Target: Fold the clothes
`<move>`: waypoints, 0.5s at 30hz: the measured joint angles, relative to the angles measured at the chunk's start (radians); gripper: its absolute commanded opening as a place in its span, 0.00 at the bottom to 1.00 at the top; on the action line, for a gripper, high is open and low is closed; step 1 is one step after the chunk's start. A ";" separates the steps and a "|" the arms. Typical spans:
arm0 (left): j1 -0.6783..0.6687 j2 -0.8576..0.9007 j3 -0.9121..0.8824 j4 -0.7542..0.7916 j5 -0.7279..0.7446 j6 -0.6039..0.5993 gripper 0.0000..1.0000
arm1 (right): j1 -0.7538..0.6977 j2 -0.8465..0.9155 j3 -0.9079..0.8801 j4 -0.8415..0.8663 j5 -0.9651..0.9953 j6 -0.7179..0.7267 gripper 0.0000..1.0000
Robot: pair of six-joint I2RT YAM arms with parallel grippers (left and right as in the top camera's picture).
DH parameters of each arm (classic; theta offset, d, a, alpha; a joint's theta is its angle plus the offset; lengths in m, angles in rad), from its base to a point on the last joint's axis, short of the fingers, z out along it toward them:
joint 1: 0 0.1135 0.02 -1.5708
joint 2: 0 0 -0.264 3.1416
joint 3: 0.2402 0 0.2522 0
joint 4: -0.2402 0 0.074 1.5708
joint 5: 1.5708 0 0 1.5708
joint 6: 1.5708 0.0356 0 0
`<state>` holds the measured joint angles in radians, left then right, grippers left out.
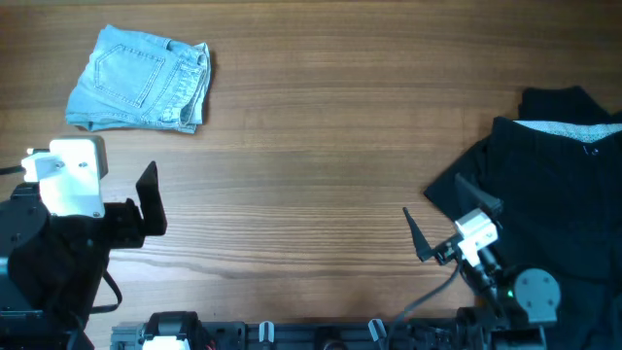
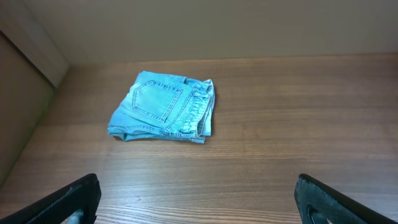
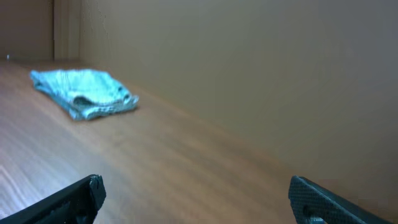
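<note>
The folded shorts (image 1: 141,80) lie at the upper left of the table (image 1: 321,165). The black garment (image 1: 559,185) sprawls at the right edge. The left gripper (image 2: 198,199), lower left, and the right gripper (image 3: 196,200), lower right, have fingers spread wide, holding nothing.

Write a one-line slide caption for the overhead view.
Folded denim shorts at the table's far left, black garment loose at right; left gripper and right gripper open, empty.

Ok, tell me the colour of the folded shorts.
Light, faded blue denim shorts; the left wrist view shows it best.
</note>
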<state>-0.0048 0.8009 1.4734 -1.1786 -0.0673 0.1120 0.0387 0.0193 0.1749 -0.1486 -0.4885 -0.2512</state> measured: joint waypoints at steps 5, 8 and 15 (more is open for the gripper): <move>0.000 0.000 0.000 0.000 0.000 0.000 1.00 | 0.000 0.000 -0.136 0.181 -0.001 0.034 1.00; 0.000 0.000 0.000 0.000 0.000 0.000 1.00 | 0.000 -0.001 -0.169 0.185 -0.001 0.048 1.00; 0.000 0.000 0.000 0.000 0.000 0.000 1.00 | 0.000 -0.002 -0.169 0.187 -0.001 0.049 1.00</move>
<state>-0.0048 0.8009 1.4734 -1.1786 -0.0677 0.1120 0.0387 0.0174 0.0063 0.0380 -0.4892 -0.2020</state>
